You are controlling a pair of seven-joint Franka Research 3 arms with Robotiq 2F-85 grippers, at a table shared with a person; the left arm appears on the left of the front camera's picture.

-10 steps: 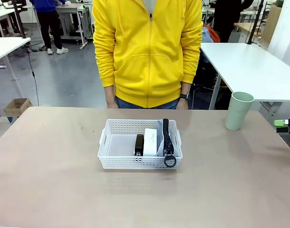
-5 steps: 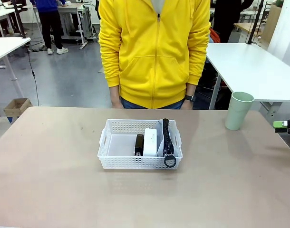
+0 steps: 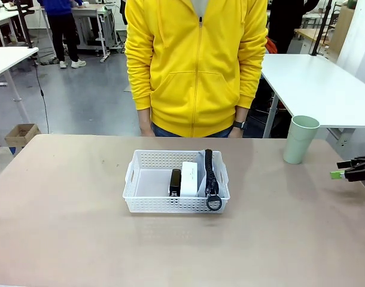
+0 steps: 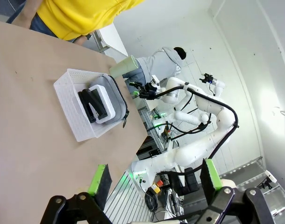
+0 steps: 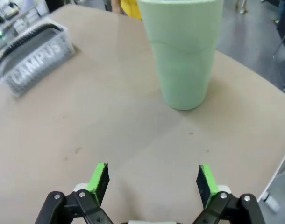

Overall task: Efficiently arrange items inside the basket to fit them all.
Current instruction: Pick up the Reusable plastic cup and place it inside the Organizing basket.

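right gripper [image 5: 153, 179] jaws stood wide and empty over the bare table [image 3: 63, 227], facing the tall pale green cup [image 5: 182, 51], which stood upright, well right of the basket. left gripper [image 4: 154, 179] was wide too, holding nothing. mid-table, the white perforated basket [image 3: 134, 179] held black stapler [image 3: 175, 182], white box [image 3: 189, 178] and grey pouch [image 3: 202, 173] on edge by its right wall. right wrist view gave the pouch's "campus" print; front view gave the row inside. a person in a yellow hoodie [image 3: 194, 66] stood at the far side.

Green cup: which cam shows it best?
Right wrist view: the green cup stands upright, large and close, ahead of the open right hand; only its rim is cropped. Front view shows it whole but small, right of the basket. Left wrist view shows it small and tilted beyond the basket.
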